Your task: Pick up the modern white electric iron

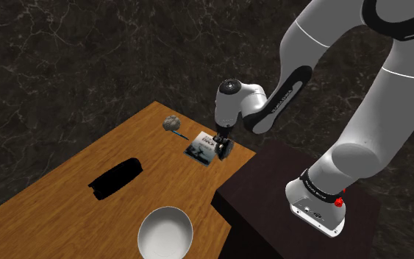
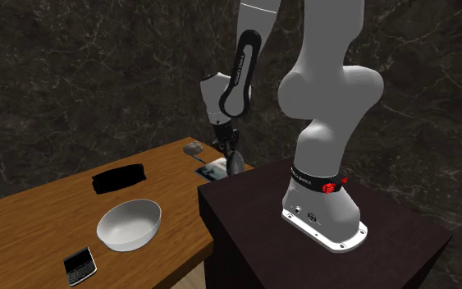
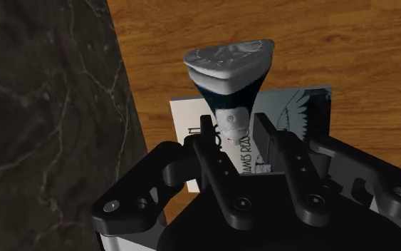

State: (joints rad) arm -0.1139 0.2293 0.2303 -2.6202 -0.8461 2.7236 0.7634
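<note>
Table (image 1: pixel 65 184) first: the corner by the stand is taken up by a book (image 3: pixel 302 118), and nothing taller is parked near it, so a straight lift shouldn't be blocked. The gripper (image 3: pixel 234 123) is clamped on the iron (image 3: pixel 228 68) right over that book. A finger is pressed to each side of the narrow end, and the wide white face is pointed away. Most of the weight looks hung out past the fingers, so a slow vertical lift is probably called for. The wrist should be held level so the iron isn't levered out.

Hard to make out:
- Whether the iron is clear of the book or resting on it can't be told.
- The book's cover is half blocked.
- The contact spots are covered by the fingers.
- The little grey lump (image 1: pixel 171 123) near the far edge can't be identified.
</note>
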